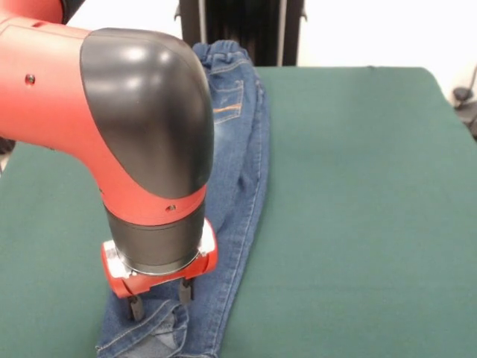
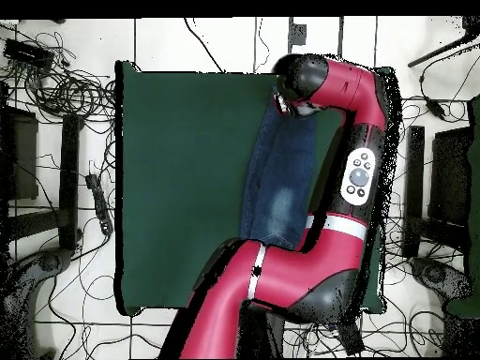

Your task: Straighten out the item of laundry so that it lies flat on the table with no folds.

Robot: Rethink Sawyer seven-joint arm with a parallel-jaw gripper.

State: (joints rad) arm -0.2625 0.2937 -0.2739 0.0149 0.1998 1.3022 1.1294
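The blue denim jeans (image 1: 242,164) lie in a long narrow strip on the green table (image 1: 358,186). The gathered waistband is at the far end and the cuffs at the near end. The legs seem to lie one over the other, and the cloth is rumpled at the cuff end. My gripper (image 1: 159,300) hangs straight down over the cuff end. Its two fingers are apart, with the tips at or just above the denim. In the overhead view the jeans (image 2: 277,173) run up the table (image 2: 178,169). The arm's wrist (image 2: 298,86) covers the gripper and the cuffs.
The arm's big wrist (image 1: 141,112) hides the left side of the jeans in the front view. The black pedestal (image 1: 238,30) stands behind the waistband. Cables and stands (image 2: 56,103) lie on the floor around the table.
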